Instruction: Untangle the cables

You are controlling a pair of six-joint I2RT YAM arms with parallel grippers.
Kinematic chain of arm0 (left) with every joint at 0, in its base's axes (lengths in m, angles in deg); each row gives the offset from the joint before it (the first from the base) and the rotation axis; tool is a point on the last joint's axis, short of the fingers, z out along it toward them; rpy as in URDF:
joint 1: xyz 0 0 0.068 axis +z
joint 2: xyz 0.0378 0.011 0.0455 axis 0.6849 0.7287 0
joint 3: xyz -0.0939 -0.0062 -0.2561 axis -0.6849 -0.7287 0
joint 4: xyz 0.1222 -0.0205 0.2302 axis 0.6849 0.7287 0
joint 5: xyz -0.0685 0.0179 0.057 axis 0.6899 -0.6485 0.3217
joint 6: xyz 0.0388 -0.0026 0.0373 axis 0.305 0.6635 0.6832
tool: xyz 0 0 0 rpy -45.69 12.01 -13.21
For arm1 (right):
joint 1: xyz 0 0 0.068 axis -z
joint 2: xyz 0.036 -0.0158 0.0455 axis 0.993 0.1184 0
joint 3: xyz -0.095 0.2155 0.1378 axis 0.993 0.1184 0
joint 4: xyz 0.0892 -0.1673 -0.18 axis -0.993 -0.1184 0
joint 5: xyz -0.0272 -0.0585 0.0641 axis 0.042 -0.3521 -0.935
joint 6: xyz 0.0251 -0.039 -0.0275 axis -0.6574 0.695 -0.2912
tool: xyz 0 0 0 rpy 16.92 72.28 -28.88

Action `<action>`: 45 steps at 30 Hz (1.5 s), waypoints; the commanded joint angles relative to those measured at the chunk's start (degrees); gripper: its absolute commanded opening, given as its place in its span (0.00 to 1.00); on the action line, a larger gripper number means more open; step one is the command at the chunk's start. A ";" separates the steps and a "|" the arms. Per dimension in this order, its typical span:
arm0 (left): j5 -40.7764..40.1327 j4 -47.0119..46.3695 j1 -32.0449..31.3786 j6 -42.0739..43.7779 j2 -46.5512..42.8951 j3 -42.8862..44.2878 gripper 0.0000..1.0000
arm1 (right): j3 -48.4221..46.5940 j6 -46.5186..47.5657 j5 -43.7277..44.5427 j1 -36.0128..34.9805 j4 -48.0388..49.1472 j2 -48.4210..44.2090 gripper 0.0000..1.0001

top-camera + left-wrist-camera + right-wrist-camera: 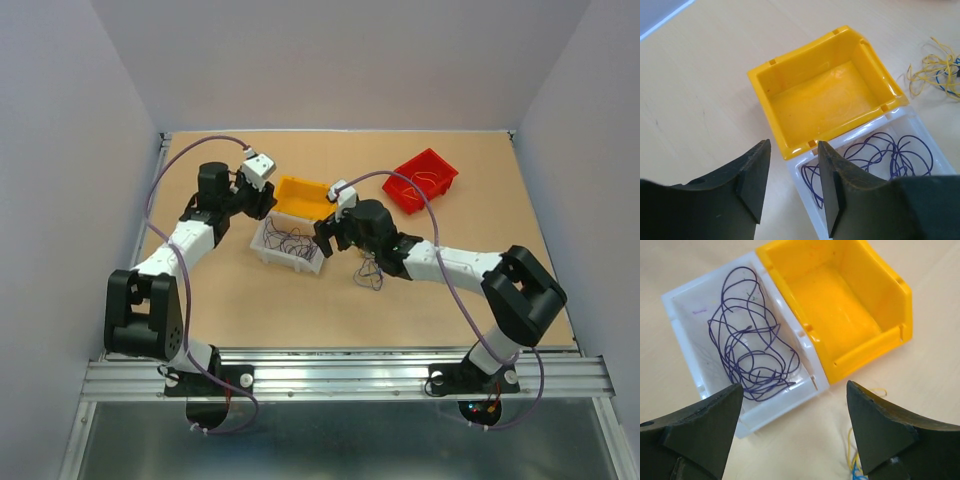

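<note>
Purple cables (751,352) lie loosely coiled in a white bin (682,300), also seen in the top view as purple cables (290,240). A small clump of yellow, blue and dark cables (370,272) rests on the table under the right forearm; its yellow strands (936,70) show at the far right of the left wrist view. My right gripper (795,432) hangs wide open over the table just off the white bin's corner, holding nothing. My left gripper (790,185) is open over the white bin's edge (807,212), with nothing between its fingers.
An empty yellow bin (300,195) sits against the white bin's far side. A red bin (422,180) with thin orange-yellow wires stands at the back right. Grey walls enclose the table on three sides; a metal rail runs along the near edge.
</note>
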 commanded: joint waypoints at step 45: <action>2.08 -39.73 -27.04 -9.36 -20.18 -12.85 0.99 | 16.97 -8.14 -25.67 8.56 -3.90 -35.08 0.05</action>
